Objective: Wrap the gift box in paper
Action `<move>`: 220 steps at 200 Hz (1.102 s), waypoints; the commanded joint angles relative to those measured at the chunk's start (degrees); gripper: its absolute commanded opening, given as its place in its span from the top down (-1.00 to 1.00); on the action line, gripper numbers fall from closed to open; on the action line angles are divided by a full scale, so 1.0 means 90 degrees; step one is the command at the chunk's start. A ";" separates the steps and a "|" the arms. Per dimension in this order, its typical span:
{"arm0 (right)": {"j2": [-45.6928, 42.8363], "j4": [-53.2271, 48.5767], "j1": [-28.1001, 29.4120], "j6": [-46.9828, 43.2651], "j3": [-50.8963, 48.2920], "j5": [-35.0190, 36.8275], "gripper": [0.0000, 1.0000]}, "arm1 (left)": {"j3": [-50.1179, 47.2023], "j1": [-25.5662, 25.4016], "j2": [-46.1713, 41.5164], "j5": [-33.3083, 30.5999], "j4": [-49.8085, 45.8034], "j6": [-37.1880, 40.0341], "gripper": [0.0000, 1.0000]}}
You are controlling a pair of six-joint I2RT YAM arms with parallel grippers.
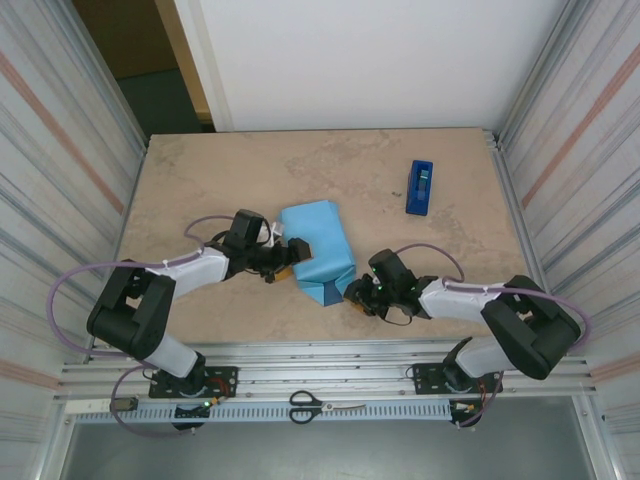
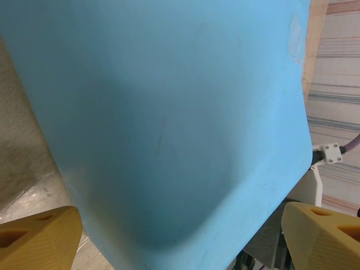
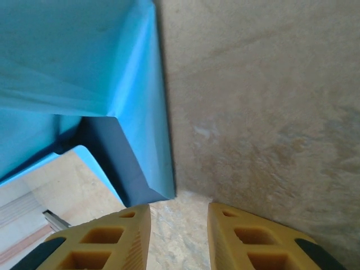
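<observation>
The paper [image 1: 318, 250] lies mid-table, folded into a sky-blue bundle. The gift box is hidden, presumably beneath it. My left gripper [image 1: 285, 255] is at the bundle's left edge, open wide. In the left wrist view the paper [image 2: 169, 112] reaches down between its yellow fingers [image 2: 39, 236], whose gripper [image 2: 177, 216] straddles the sheet without pinching it. My right gripper [image 1: 352, 292] sits at the bundle's near corner. Its jaws [image 3: 179, 211] stand apart over bare table. A folded corner of paper [image 3: 67, 56] showing its dark navy face [image 3: 112, 163] ends just ahead of the left finger.
A royal-blue tape dispenser [image 1: 420, 187] stands at the back right of the beige table [image 1: 200, 180]. Scissors [image 1: 325, 405] lie on the metal rail in front of the arm bases. Ribbed walls close in both sides.
</observation>
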 commanded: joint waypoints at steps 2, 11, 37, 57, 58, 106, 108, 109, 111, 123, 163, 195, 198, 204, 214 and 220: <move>0.0271 0.0222 -0.0024 0.0101 0.0233 0.0119 0.40 | 0.0074 -0.0012 -0.0145 -0.0044 -0.0180 0.0143 -0.84; 0.0306 0.0212 -0.0016 0.0095 0.0246 0.0186 0.41 | 0.0076 -0.0013 -0.0154 -0.0048 -0.0195 0.0166 -0.84; 0.0407 -0.0004 -0.0024 0.0117 0.0365 0.0337 0.46 | 0.0077 -0.0012 -0.0145 -0.0014 -0.0202 0.0187 -0.84; 0.0465 -0.0153 0.0016 0.0215 0.0415 0.0512 0.46 | 0.0064 -0.0012 -0.0145 -0.0017 -0.0216 0.0198 -0.84; 0.0478 -0.0151 0.0020 0.0215 0.0413 0.0514 0.46 | 0.0066 -0.0012 -0.0145 -0.0017 -0.0218 0.0200 -0.84; 0.0646 -0.0023 0.0033 0.0164 0.0629 0.0477 0.50 | 0.0078 -0.0012 -0.0134 -0.0007 -0.0275 0.0250 -0.84; 0.0650 -0.0023 0.0033 0.0162 0.0647 0.0477 0.50 | 0.0075 -0.0012 -0.0135 -0.0007 -0.0276 0.0250 -0.84; 0.0655 -0.0023 0.0038 0.0162 0.0646 0.0477 0.50 | 0.0076 -0.0012 -0.0135 -0.0007 -0.0273 0.0250 -0.84; 0.0662 -0.0028 0.0034 0.0162 0.0653 0.0484 0.50 | 0.0074 -0.0012 -0.0135 -0.0012 -0.0270 0.0250 -0.84; 0.0703 -0.0014 0.0034 0.0172 0.0693 0.0496 0.50 | 0.0086 -0.0013 -0.0135 -0.0007 -0.0273 0.0257 -0.84; 0.0740 0.0099 0.0051 0.0191 0.0722 0.0477 0.52 | 0.0115 -0.0012 -0.0159 -0.0007 -0.0344 0.0305 -0.84; 0.0653 -0.0020 0.0072 0.0176 0.0716 0.0543 0.50 | 0.0113 -0.0012 -0.0213 -0.0036 -0.0418 0.0357 -0.85; 0.0651 -0.0028 0.0076 0.0172 0.0718 0.0545 0.50 | 0.0114 -0.0012 -0.0222 -0.0036 -0.0416 0.0357 -0.85; 0.0629 -0.0056 0.0091 0.0145 0.0722 0.0555 0.50 | 0.0118 -0.0012 -0.0223 -0.0036 -0.0424 0.0366 -0.86; 0.0598 -0.0176 0.0106 0.0100 0.0766 0.0573 0.49 | 0.0126 -0.0007 -0.0233 -0.0036 -0.0435 0.0375 -0.86; 0.0567 -0.0270 0.0131 0.0060 0.0794 0.0591 0.49 | 0.0127 -0.0014 -0.0242 -0.0037 -0.0453 0.0372 -0.86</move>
